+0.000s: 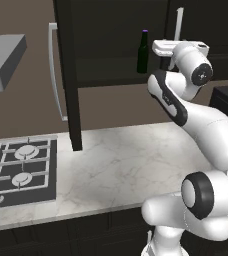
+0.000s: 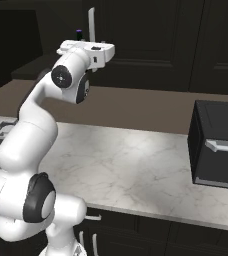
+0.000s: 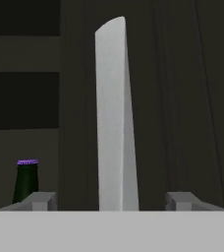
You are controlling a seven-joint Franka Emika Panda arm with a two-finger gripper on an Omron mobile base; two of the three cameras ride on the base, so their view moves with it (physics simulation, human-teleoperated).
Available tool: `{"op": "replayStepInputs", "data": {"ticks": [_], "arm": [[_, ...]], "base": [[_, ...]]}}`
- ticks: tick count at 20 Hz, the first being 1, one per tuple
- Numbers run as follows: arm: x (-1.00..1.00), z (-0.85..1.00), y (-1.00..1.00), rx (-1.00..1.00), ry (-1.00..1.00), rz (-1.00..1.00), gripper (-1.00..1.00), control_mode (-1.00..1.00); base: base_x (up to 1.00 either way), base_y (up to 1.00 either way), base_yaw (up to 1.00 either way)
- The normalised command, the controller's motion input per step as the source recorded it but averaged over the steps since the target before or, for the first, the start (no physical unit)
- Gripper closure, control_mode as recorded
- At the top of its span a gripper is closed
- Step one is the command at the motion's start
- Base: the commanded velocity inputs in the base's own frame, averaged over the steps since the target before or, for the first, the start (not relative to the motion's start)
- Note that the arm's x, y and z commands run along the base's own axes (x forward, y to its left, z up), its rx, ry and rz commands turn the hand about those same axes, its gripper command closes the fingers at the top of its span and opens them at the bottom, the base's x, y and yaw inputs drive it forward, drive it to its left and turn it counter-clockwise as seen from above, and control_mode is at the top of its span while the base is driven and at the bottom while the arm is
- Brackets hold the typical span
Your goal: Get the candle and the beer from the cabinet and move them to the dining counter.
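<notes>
Up high, my claw [image 3: 112, 201] is spread wide either side of the cabinet's silver handle [image 3: 115, 118]; beer [image 1: 142, 51] stands just left.

Glossy dark glass beer [image 1: 142, 52], matt dark cabinet [image 1: 111, 40], smooth silver bar handle [image 3: 115, 118], veined marble counter [image 1: 121, 165]

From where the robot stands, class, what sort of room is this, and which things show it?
A home kitchen, most likely: a gas hob set into a marble counter, a dark wall cabinet holding a beer, and a black oven-like appliance.
</notes>
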Motion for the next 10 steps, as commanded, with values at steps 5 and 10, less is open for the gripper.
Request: {"op": "replayStepInputs", "data": {"ticks": [5,10], "arm": [[0.07,0.00,0.00,0.00,0.00,0.00,1.00,-1.00],[0.05,0.00,0.00,0.00,0.00,0.00,1.00,-1.00]], "base": [[0.00,0.00,0.00],[0.00,0.00,0.00]]}}
